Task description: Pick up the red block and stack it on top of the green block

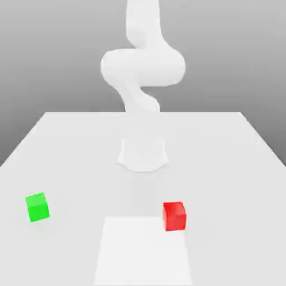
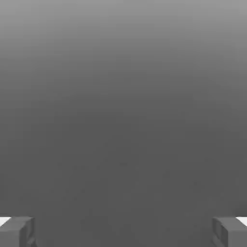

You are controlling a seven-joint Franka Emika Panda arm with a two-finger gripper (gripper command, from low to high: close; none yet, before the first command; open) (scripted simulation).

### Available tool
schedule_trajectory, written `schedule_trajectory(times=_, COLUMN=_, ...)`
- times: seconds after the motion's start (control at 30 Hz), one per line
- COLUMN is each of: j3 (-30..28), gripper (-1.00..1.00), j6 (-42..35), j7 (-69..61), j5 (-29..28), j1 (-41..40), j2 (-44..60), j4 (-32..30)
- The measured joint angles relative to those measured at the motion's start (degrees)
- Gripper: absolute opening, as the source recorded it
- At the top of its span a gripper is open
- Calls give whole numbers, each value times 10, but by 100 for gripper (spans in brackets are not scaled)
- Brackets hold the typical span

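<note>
On the pale table (image 1: pixel 223 151), the red block (image 1: pixel 174 216) sits toward the front, a little to the exterior view's right of centre. Far off at the exterior view's left lies the green block (image 1: pixel 37 206), resting alone. The white arm (image 1: pixel 142 67) rises from its base (image 1: pixel 142 153) behind both cubes and bends upward, well away from them. In the hand view my gripper (image 2: pixel 123 232) is open: its two grey fingertips (image 2: pixel 17 231) stand wide apart with only plain grey background between them.
A flat white rectangle (image 1: pixel 142 251) lies on the table at the front, its far right corner touching the red block's place. The table's back edge runs behind the arm's base.
</note>
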Motion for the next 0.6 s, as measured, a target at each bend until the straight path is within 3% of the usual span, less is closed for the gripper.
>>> schedule_trajectory(times=0.43, j3=43, gripper=0, j6=179, j7=22, j5=26, j1=46, j2=233, j4=-230)
schedule_trajectory(times=0.6, j3=67, gripper=0, j6=288, j7=52, j5=8, j1=56, j2=377, j4=-309)
